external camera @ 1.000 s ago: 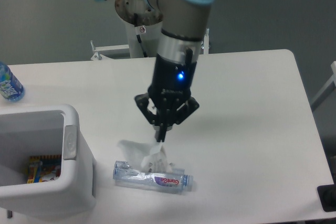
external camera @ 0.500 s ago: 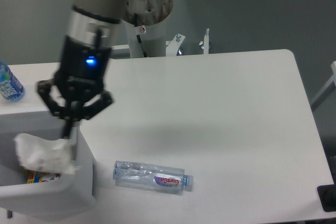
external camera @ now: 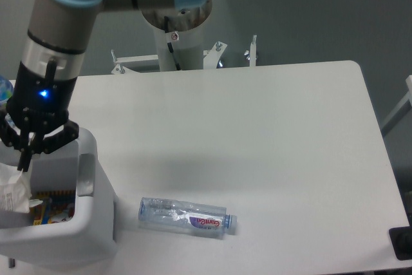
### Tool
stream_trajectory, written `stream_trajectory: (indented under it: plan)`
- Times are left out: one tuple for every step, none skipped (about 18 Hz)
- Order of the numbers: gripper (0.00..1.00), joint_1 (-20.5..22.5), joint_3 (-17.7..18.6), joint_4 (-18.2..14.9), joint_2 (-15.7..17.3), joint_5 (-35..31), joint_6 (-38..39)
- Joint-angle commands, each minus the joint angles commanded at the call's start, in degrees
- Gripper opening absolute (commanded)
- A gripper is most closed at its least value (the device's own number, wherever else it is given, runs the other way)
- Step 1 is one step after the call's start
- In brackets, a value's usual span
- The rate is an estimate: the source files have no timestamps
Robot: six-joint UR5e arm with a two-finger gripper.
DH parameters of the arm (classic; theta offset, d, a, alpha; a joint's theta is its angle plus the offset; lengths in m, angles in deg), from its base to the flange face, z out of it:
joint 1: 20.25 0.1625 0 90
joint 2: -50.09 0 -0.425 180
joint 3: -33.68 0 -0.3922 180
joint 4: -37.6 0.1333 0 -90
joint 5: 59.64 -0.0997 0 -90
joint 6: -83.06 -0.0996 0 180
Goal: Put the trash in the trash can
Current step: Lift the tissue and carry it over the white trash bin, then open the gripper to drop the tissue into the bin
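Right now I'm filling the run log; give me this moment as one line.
gripper: shut on paper wad | over bin | bottle: lying on table

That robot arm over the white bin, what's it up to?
It is clearing trash off the table. Its gripper holds a crumpled paper wad over the open white trash can, which already has some colourful packaging inside. A clear plastic bottle with a purple-and-white label lies on its side on the table, not yet picked up.

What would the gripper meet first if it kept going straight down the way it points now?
The gripper points down into the trash can, holding the paper wad. Straight on, it likely meets the colourful trash already inside, though depth is unclear.
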Motion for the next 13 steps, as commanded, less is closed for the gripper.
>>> stream_trajectory:
  plan:
    - [0.05,-0.26,0.00,0.00,-0.18,0.00,0.00]
    - [0.15,-0.35,0.09,0.00,-0.27,0.09,0.00]
    - [0.32,-0.35,0.09,0.09,-0.27,0.09,-0.17]
    - [0.56,-0.27,0.09,0.09,-0.18,-0.09,-0.35]
    - [0.74,-0.27,0.18,0.09,0.08,-0.26,-0.35]
    - [0.98,-0.27,0.09,0.09,0.43,-0.35,-0.26]
    - [1.00,-0.18,-0.17,0.09,0.78,-0.35,0.00]
    - [1.00,-0.18,-0.35,0.00,1.31,-0.44,0.17]
    - [1.00,0.00,-0.35,0.00,1.57,-0.53,0.18]
    - [1.00,0.43,-0.26,-0.09,1.66,-0.53,0.26]
    - [1.00,1.05,-0.18,-0.17,1.67,-1.14,0.87]
    - [1.00,1.75,0.00,-0.18,2.10,-2.88,1.92]
    - [1.00,2.28,0.17,-0.18,2.71,-5.42,3.33]
